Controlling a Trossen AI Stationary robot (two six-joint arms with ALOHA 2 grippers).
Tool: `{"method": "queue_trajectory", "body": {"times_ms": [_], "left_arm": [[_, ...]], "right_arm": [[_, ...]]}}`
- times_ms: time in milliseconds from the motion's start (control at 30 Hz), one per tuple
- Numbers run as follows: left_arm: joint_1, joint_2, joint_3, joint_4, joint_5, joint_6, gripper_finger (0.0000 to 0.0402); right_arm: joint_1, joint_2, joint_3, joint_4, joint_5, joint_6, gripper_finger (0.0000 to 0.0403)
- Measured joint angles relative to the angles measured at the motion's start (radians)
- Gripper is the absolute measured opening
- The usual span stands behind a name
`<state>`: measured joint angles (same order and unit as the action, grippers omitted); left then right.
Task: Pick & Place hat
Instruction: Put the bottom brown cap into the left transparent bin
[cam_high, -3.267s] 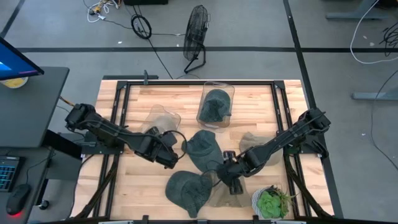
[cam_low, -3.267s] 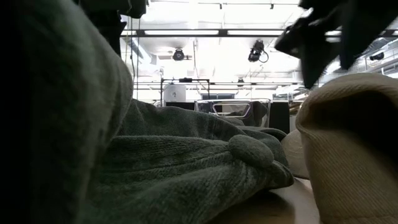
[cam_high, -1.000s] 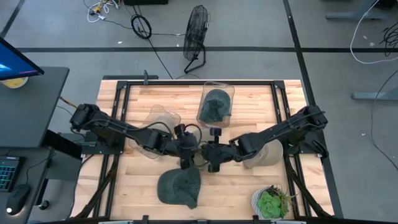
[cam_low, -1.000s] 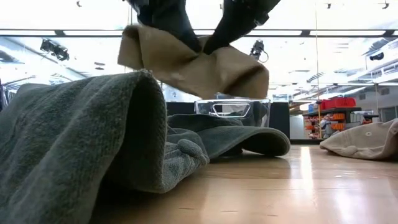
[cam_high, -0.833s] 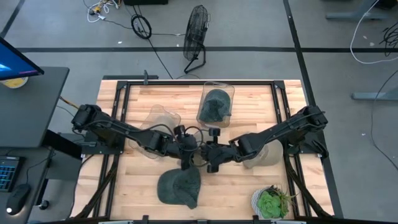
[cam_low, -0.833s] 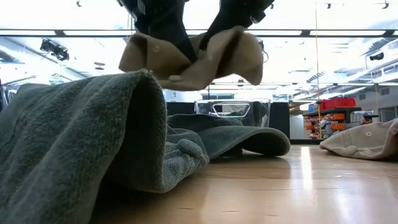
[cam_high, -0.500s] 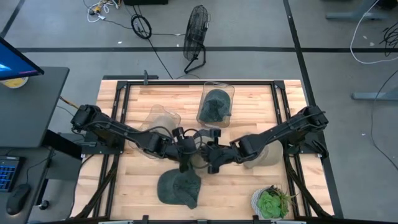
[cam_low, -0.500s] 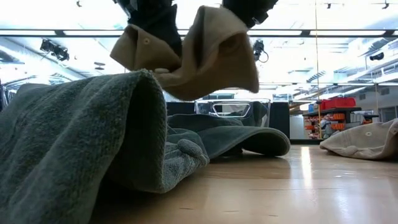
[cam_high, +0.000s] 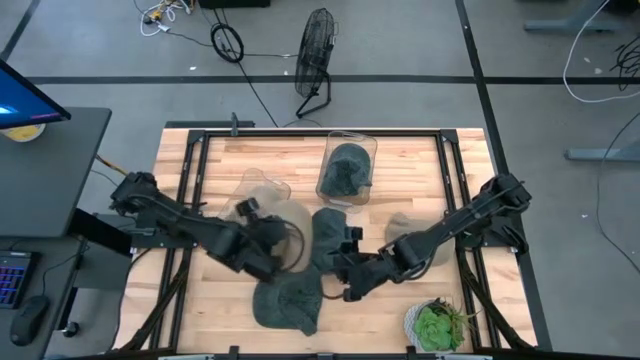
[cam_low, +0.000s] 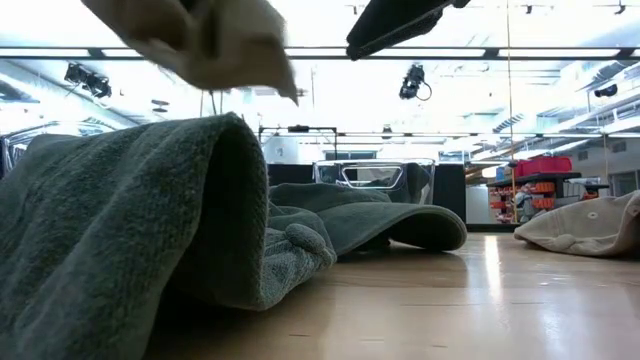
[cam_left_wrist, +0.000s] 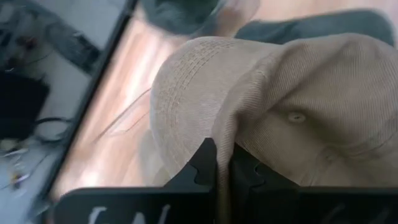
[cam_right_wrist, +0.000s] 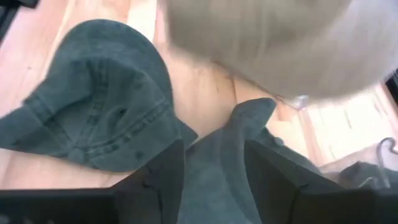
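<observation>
Wooden slat table (cam_high: 220, 160) in a black frame stands on a grey floor, with a floor fan (cam_high: 315, 55) beyond its far edge and a potted plant (cam_high: 437, 325) at its near right corner. Landmark for what follows: the clear bin (cam_high: 347, 166) at the far centre of the table, which holds one dark green hat (cam_high: 346, 165).

Left gripper (cam_left_wrist: 222, 163) is in front of the bin and to its left, raised off the table. Its fingers are closed tight on the fabric of a tan hat (cam_left_wrist: 292, 106), which hangs clear of the surface; the low view shows it aloft (cam_low: 205, 40).

Right gripper (cam_right_wrist: 213, 167) is in front of the bin, slightly to its right, over a dark green hat (cam_high: 328, 238). Its fingers stand parted with nothing between them.

A second dark green cap (cam_high: 288, 303) lies nearer the front edge, in front of the bin and to its left, crown up (cam_right_wrist: 93, 106).

Another tan hat (cam_low: 590, 225) rests on the table to the right of the bin. A clear container (cam_high: 262, 188) sits to the bin's left.
</observation>
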<state>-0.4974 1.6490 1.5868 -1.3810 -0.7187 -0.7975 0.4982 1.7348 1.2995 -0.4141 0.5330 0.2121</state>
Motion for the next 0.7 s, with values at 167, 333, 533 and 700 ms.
{"method": "queue_trajectory", "body": {"times_ms": [167,333,533,700], "left_arm": [[-0.027,-0.029,0.080,-0.166,0.010,-0.048,0.0010],[0.012,-0.089,0.050,-0.190,0.067,0.028,0.0010],[0.096,-0.229,-0.078,-0.190,0.066,0.102,0.0011],[0.213,-0.405,-0.279,-0.174,0.122,0.067,0.0013]], "right_arm": [[0.020,0.000,0.000,-0.007,0.000,0.024,0.0175],[0.020,0.000,-0.001,-0.015,0.001,0.020,0.0169],[0.020,0.000,-0.001,-0.033,0.001,0.042,0.0167],[0.020,0.000,-0.001,-0.047,0.001,0.040,0.0166]]}}
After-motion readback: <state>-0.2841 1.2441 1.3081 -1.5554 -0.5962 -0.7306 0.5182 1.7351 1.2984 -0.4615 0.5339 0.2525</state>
